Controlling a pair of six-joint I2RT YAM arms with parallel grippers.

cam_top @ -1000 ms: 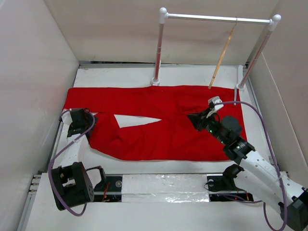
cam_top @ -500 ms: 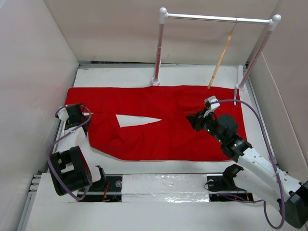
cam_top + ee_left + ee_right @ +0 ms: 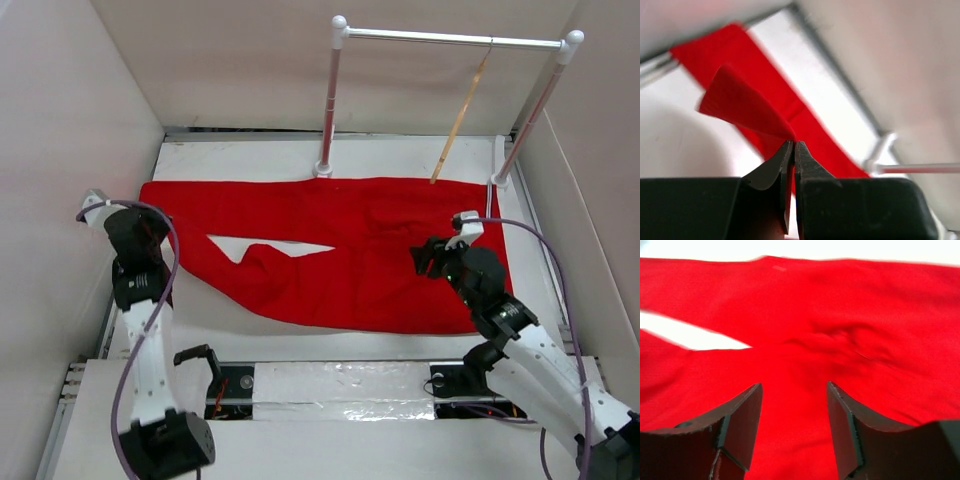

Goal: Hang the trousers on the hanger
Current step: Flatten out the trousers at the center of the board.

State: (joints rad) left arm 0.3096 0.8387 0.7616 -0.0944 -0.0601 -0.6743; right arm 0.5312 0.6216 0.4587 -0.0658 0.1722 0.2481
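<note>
From where I stand, the trousers point(image 3: 350, 240) lie flat on the counter point(image 3: 400, 155). Their long axis runs left to right: the waist end points right and the two legs point left, with a pale wedge of counter showing between them. The left gripper point(image 3: 793, 144) is clenched tight on a raised fold of red cloth at the leg end, by the left wall, so that end is the one in hand. The right gripper point(image 3: 794, 390) hovers low over the waist region with its jaws spread and nothing between them. The hanger point(image 3: 462, 110) hangs by its hook from the white rail point(image 3: 450, 38) at the far right. It is seen nearly edge-on, and its lower end slants down toward the far edge of the trousers, just beyond the waist. It is much nearer the right arm. I'd judge the cloth must travel far and to the right, with the legs led across toward the hanger's crossbar.
</note>
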